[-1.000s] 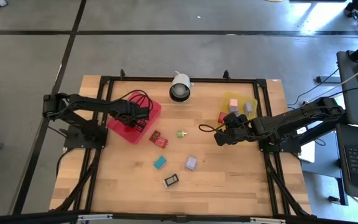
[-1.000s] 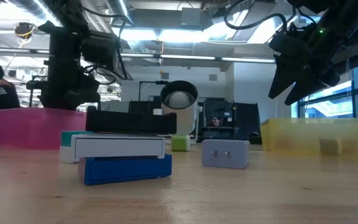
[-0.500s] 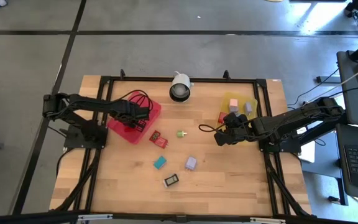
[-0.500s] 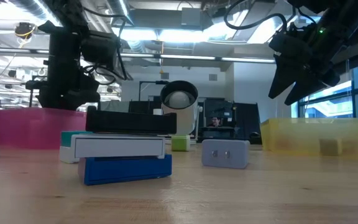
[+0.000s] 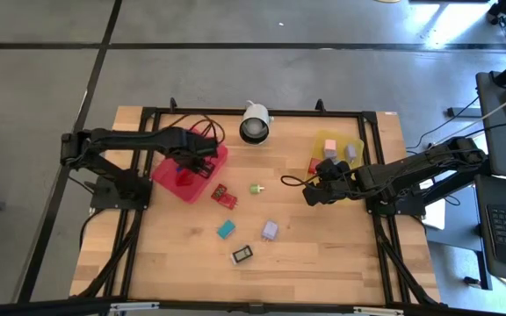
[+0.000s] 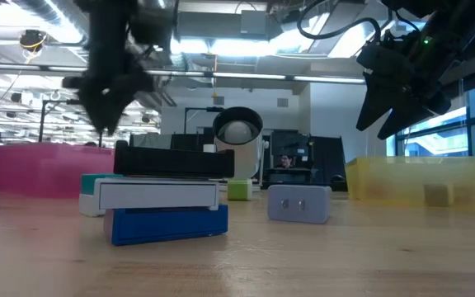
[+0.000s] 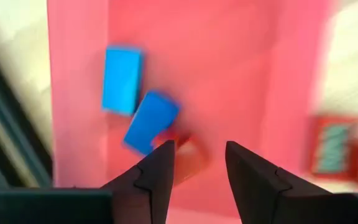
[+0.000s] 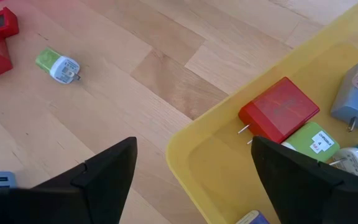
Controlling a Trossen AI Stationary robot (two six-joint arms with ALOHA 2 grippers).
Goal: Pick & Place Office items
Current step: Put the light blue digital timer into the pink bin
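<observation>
High view, whole table: I have the left gripper [image 5: 202, 163] over the red tray [image 5: 172, 182] and the right gripper [image 5: 316, 192] just beside the near edge of the yellow tray [image 5: 355, 146], with the unsorted office items lying on the bare wood between them. These include a red piece [image 5: 224, 195], a small green piece [image 5: 256, 188], a teal piece [image 5: 226, 230], a lilac piece [image 5: 270, 230] and the black, white-labelled piece [image 5: 242, 254].

Left wrist view: my fingers [image 7: 159, 174] stand slightly parted with nothing between them. Two blue blocks [image 7: 122, 79] [image 7: 151, 121] and what seems a red block lie on the tray floor below, so I judge this arm to be at the release end of a placement.

Right wrist view: the jaws are spread wide and empty. They hang over the corner of the yellow tray, where a red plug block [image 8: 279, 109] rests with other pieces; the green piece sits well apart on the wood, which I judge a likely next pick.
</observation>
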